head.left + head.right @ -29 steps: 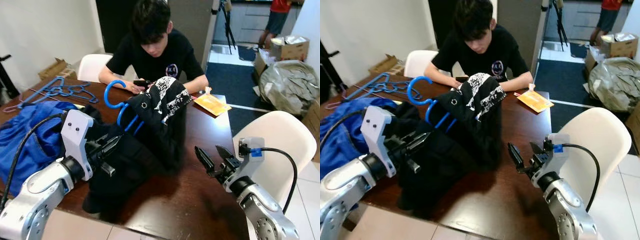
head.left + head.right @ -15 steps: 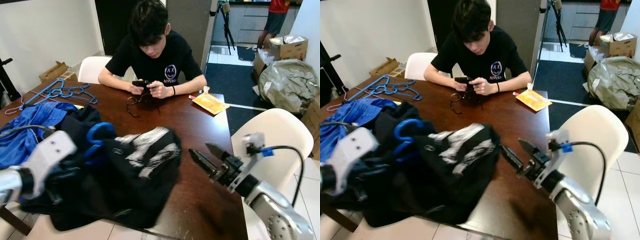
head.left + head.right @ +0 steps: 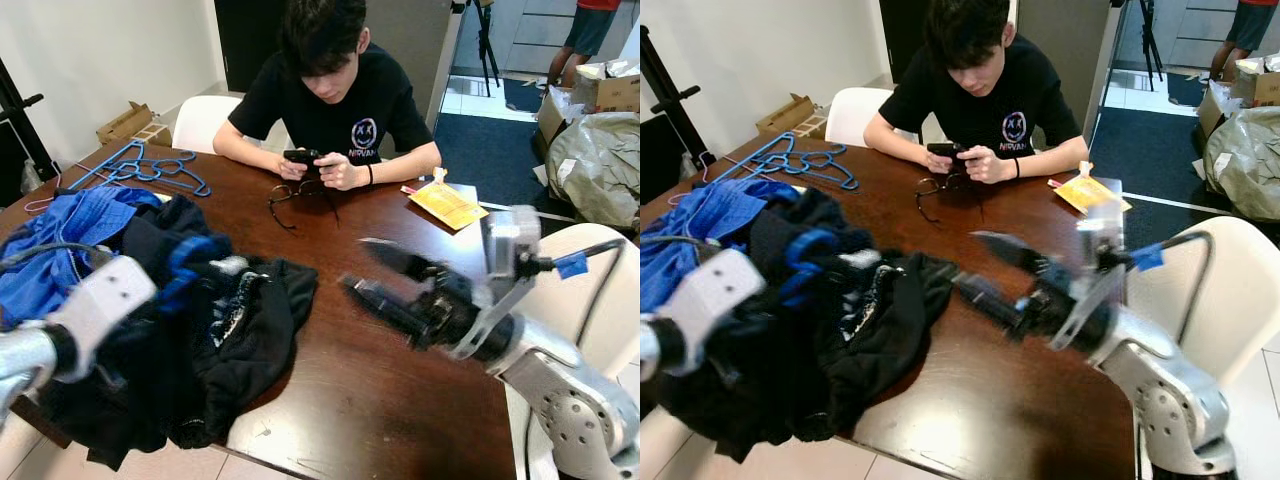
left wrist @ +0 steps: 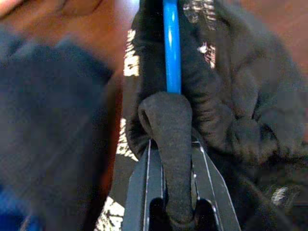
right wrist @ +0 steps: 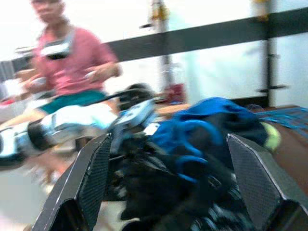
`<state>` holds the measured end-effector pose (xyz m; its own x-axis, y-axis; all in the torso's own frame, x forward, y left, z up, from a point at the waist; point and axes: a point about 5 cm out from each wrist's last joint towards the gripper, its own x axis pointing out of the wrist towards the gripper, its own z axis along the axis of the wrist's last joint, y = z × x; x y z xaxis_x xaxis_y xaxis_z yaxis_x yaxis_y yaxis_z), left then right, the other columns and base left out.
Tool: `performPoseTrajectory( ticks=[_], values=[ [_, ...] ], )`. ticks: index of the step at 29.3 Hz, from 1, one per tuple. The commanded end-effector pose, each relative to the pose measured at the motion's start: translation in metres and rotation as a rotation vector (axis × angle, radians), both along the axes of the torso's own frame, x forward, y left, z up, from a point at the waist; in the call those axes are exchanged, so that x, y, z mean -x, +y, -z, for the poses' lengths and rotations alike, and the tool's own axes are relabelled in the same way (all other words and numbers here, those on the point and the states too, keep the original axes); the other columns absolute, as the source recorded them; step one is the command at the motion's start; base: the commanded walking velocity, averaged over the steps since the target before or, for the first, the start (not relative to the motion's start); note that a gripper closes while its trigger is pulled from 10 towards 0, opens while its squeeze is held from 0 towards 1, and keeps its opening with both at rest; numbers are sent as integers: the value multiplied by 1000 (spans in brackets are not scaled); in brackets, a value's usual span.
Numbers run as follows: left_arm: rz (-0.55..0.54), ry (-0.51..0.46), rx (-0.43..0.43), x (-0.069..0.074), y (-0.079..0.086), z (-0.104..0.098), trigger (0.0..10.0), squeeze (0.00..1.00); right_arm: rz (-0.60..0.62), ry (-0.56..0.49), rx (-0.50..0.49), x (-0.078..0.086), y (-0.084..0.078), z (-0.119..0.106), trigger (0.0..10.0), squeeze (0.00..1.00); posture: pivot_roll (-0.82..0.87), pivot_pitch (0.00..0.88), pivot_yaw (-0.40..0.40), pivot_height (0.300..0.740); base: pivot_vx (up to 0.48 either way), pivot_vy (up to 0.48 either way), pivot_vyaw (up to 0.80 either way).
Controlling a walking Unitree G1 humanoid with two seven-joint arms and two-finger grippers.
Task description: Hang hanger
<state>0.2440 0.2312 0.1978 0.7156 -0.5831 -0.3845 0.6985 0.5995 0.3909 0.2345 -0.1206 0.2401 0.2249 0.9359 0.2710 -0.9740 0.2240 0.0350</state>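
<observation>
A black garment with white print lies crumpled on the brown table, threaded on a blue hanger whose curve sticks out of the folds. My left gripper is shut on a fold of that garment, and the blue hanger bar runs straight out from the fold. In the head view its white wrist is in full view above the clothes. My right gripper hovers open over the table, just right of the garment, fingers spread wide and pointing at the pile.
A person sits at the far side using a phone, with glasses lying in front. A blue garment and a heap of blue hangers lie at left, a yellow packet at right. White chair at right.
The garment on its hanger was held up above the table and now lies slumped on the pile. My right gripper has swung left over the table toward it.
</observation>
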Motion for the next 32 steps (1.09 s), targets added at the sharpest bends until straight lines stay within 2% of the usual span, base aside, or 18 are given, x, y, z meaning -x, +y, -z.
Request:
performPoseTrajectory(
  ticks=[1,4,6,7,9,13,14,19,22,24,32],
  values=[
    [133,-16,86,1,-17,-17,10000,0,-33,-44,52,-3,8,0,10000,0,123,0,8,740,0,0,0],
    [192,-19,118,1,-22,-23,10000,0,-15,-72,89,-9,10,1,10000,0,122,0,11,740,0,0,0],
    [286,-1,131,3,-28,-28,10000,0,22,-122,185,-17,11,5,10000,0,120,0,18,740,0,0,0],
    [286,-1,131,3,-28,-28,10000,0,22,-122,185,-17,11,5,10000,0,120,0,18,740,0,0,0],
    [337,39,81,5,-23,-28,10000,0,19,-157,331,-19,6,13,10000,0,121,0,28,740,0,0,0],
    [337,39,81,5,-23,-28,10000,0,19,-157,331,-19,6,13,10000,0,121,0,28,740,0,0,0],
    [344,54,55,6,-20,-28,10000,0,32,-169,389,-20,3,16,10000,0,123,0,30,740,0,0,0],
    [374,86,15,9,-15,-30,10000,0,77,-228,475,-30,-3,15,10000,0,130,0,30,740,0,0,0],
    [388,92,20,10,-17,-31,10000,0,72,-252,495,-32,-1,15,10000,0,131,0,29,740,0,0,0],
    [413,94,32,12,-22,-32,10000,0,79,-321,561,-36,5,19,10000,0,132,0,27,740,0,0,0],
    [446,99,45,14,-28,-31,10000,0,46,-366,580,-36,14,21,10000,0,134,0,24,740,0,0,0]
  ],
)
